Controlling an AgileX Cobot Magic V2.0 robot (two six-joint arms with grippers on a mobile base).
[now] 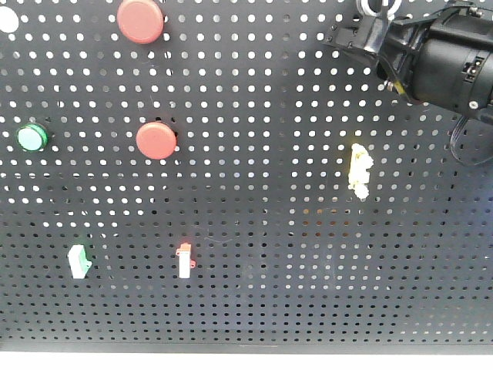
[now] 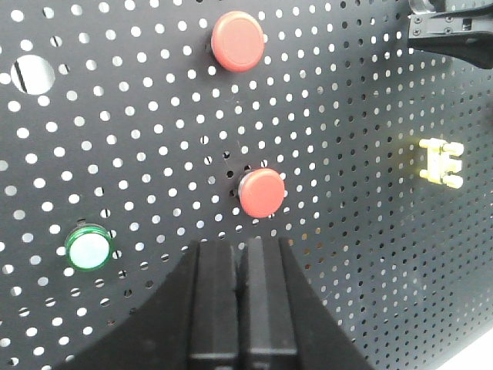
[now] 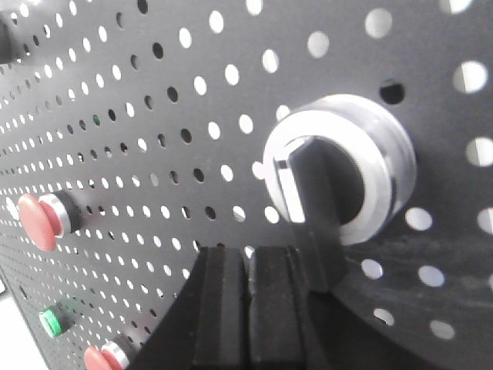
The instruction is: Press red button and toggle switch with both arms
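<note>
Currently the worktop [image 1: 308, 308], a black perforated panel, is carrying all the controls. The toggle switch [image 3: 339, 166] is sitting at the panel's upper right and filling the right wrist view. Its silver ring is standing proud of the surface and its black stub lever is pointing down. The right gripper [image 3: 246, 253] is sitting just beside that lever, on its left, with the jaws pressing together and nothing between them. Whether a finger is touching the lever, I cannot tell. In the front view the right arm [image 1: 451, 65] is reaching in from the top right corner, its narrow tip lying at the switch by the frame's edge.

The left gripper [image 2: 240, 248] is hovering just below the lower red button [image 2: 261, 193], apart from it, its jaws likewise holding shut and empty. The upper red button [image 2: 237, 40] is sitting above it. A green button [image 2: 88, 248] is glowing to the left, and a yellow lever [image 2: 441, 163] is projecting well to the right. A green-based white lever [image 1: 78, 260] and a red-based white lever [image 1: 185, 260] are sitting lower down.
</note>
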